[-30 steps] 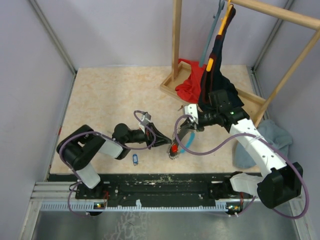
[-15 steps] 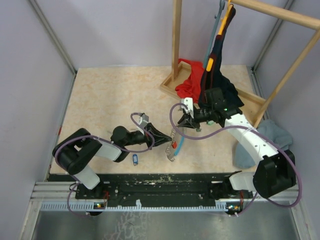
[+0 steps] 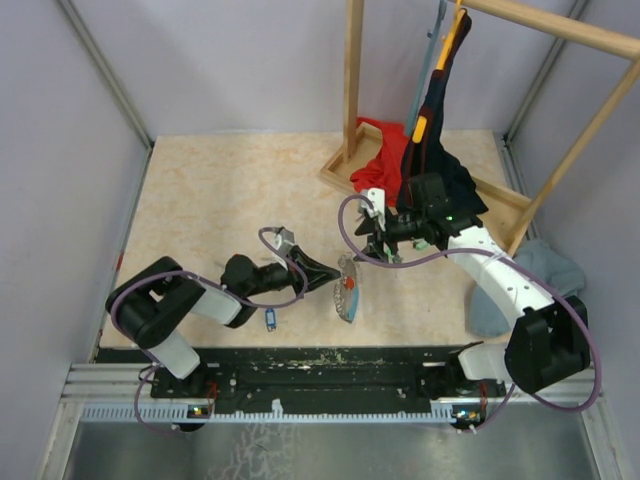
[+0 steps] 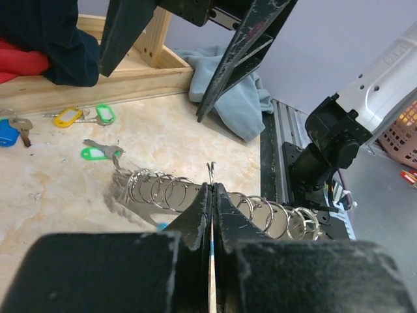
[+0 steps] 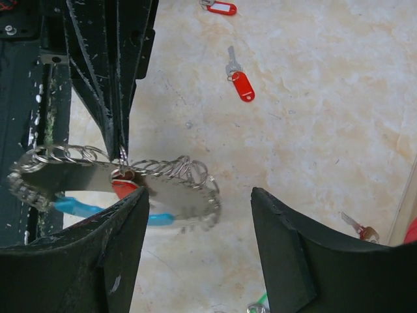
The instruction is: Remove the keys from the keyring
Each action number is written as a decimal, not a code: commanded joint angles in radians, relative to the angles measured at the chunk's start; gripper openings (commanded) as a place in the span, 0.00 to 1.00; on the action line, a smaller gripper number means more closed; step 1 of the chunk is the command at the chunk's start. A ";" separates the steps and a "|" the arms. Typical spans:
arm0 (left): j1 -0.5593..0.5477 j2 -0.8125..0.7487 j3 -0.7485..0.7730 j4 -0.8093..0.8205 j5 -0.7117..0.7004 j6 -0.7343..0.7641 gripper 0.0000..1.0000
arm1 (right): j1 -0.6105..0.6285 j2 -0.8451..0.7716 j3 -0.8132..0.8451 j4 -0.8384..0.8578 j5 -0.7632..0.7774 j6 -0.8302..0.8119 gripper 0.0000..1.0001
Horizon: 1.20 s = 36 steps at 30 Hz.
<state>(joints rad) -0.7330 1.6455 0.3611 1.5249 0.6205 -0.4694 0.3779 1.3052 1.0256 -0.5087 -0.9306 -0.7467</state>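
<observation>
My left hand (image 4: pixel 212 189) pinches the keyring (image 5: pixel 179 195); my right hand (image 5: pixel 199 192) gapes empty at its one o'clock. Several keys (image 5: pixel 240 79) lie loose on the table (image 5: pixel 313 130); one red-tagged key (image 5: pixel 124 188) seems still threaded.

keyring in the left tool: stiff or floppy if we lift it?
Likely stiff: the keyring is a flat plate with small rings along its edge, reaching out on both sides of the left tool. Probably swings when lifted; it shows blurred in the right wrist view. Its red tag would likely dangle along.
</observation>
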 commanded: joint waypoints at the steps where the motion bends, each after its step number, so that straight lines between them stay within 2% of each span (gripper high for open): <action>1: 0.004 -0.036 -0.024 0.239 -0.050 0.009 0.00 | 0.008 -0.035 0.020 -0.004 -0.087 -0.004 0.64; 7: 0.004 -0.056 -0.050 0.265 -0.069 0.068 0.00 | 0.009 -0.059 -0.044 -0.024 -0.266 -0.039 0.61; 13: 0.001 -0.118 -0.068 0.265 -0.049 0.202 0.00 | 0.009 -0.104 -0.158 0.006 -0.273 -0.202 0.54; 18: -0.001 -0.174 -0.084 0.265 -0.042 0.286 0.00 | 0.039 -0.093 -0.178 0.088 -0.232 -0.156 0.51; 24: -0.012 -0.211 -0.104 0.265 0.059 0.460 0.00 | 0.061 -0.094 -0.166 0.134 -0.249 -0.058 0.51; 30: -0.012 -0.233 -0.109 0.266 0.063 0.513 0.00 | 0.101 -0.088 -0.177 0.139 -0.241 -0.069 0.35; 32: -0.011 -0.233 -0.104 0.265 0.069 0.509 0.00 | 0.129 -0.080 -0.182 0.165 -0.216 -0.048 0.35; 36: -0.011 -0.245 -0.108 0.265 0.121 0.551 0.00 | 0.158 -0.068 -0.196 0.243 -0.193 0.030 0.42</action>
<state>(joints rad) -0.7395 1.4342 0.2535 1.5249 0.6746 0.0109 0.5079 1.2320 0.8368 -0.3805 -1.1225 -0.7872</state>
